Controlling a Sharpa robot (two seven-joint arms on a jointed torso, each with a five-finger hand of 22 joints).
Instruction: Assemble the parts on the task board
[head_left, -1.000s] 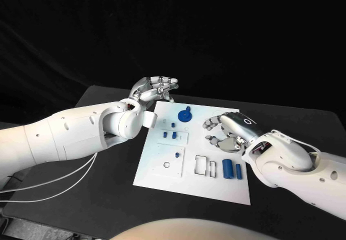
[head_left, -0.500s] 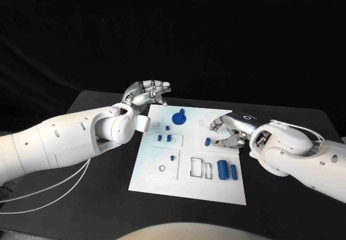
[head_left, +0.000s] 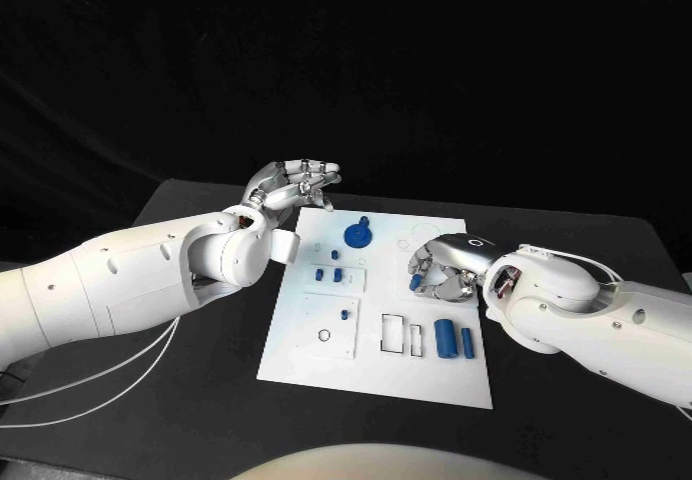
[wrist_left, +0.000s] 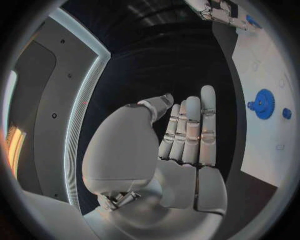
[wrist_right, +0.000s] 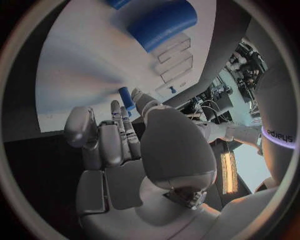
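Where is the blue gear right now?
In the head view, the blue gear sits near the task board's far edge, closer to the left hand.

Blue gear (head_left: 356, 235) and right robot hand (head_left: 440, 270) crowd the board's far end.

Task board (head_left: 325, 365) lies on the table (head_left: 173, 400), parts (head_left: 454, 338) on it.

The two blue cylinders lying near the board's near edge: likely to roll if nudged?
Probably. The cylinders are round and lie on their sides on the flat board, so a sideways push would likely roll them. They look rigid and smooth, so possibly slippery. For their size they are probably light.
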